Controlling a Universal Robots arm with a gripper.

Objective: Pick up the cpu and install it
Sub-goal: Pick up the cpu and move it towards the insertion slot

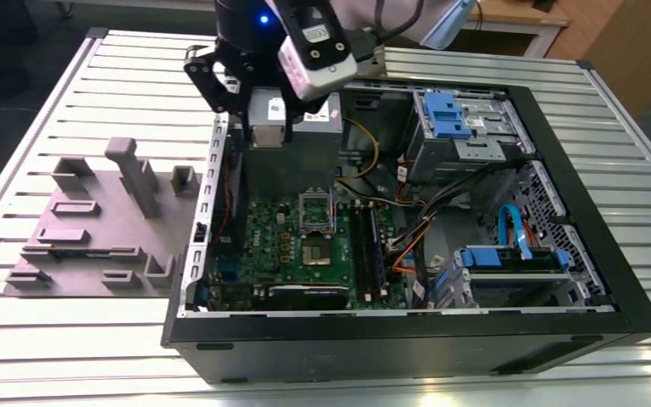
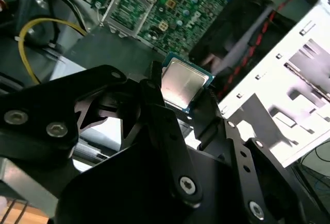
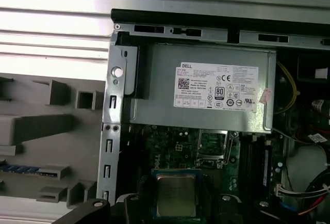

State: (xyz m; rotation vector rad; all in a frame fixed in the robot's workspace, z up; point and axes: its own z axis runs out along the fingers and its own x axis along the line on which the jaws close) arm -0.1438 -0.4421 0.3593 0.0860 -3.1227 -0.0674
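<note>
The cpu is a small square chip with a silvery metal top, and my gripper is shut on it, a black finger on each side. In the first wrist view the cpu hangs above the green motherboard, short of the metal-framed socket and the grey power supply. In the exterior view my gripper hovers over the far left corner of the open black computer case, above the power supply. The socket lies nearer on the board, with its frame open.
A grey fixture tray with upright blocks sits on the slatted table at the exterior view's left of the case. Inside the case are blue drive bays, loose cables and a yellow wire.
</note>
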